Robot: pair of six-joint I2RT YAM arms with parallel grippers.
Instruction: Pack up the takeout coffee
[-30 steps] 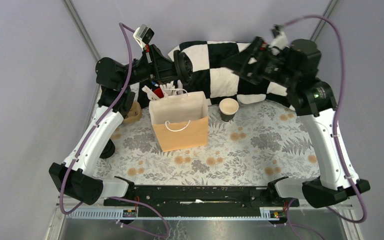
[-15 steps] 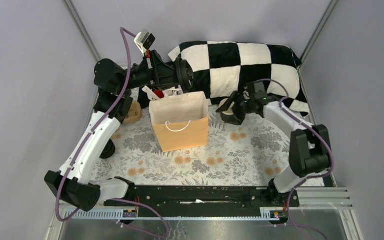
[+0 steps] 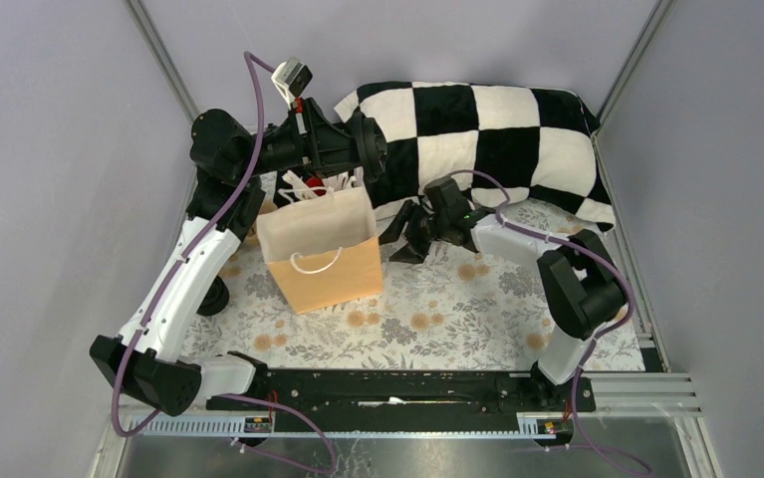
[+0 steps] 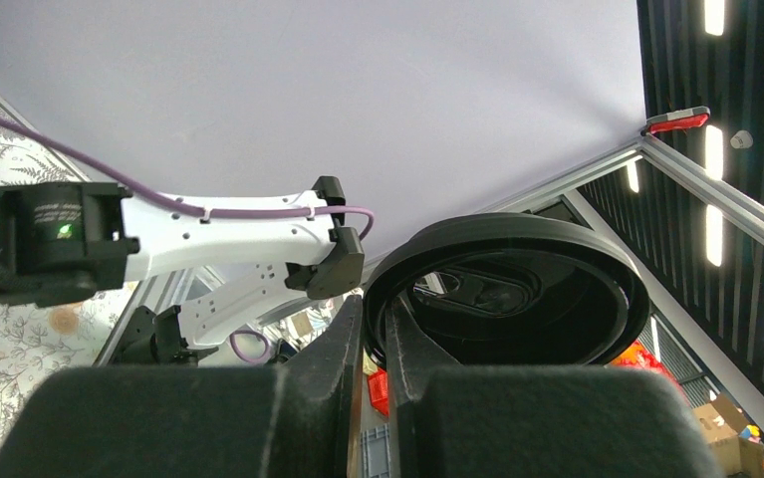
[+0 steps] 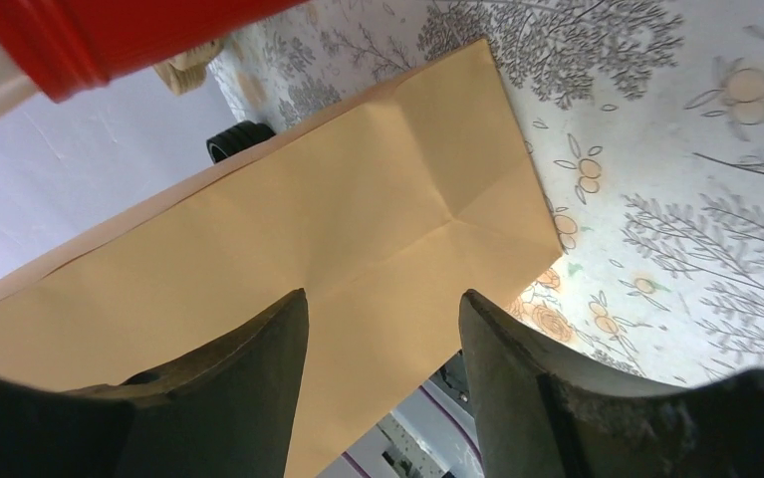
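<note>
Top: shows left gripper (image 3: pixel 356 149) near the middle of the table's (image 3: pixel 517 319) far side, pinching the black lid (image 3: pixel 370 147) close to the paper bag's (image 3: pixel 323 261) far edge. Puts right gripper (image 3: pixel 404 237) low, just beside the bag's right side. Can't make out the cup here.
Left wrist: confirms jaws nearly together, clamped on the lid's (image 4: pixel 517 299) rim.
Right wrist: shows jaws moderately apart with nothing between, facing the bag's (image 5: pixel 338 219) side wall, red object (image 5: pixel 128 35) at top left. Can't tell where the cup sits.
</note>
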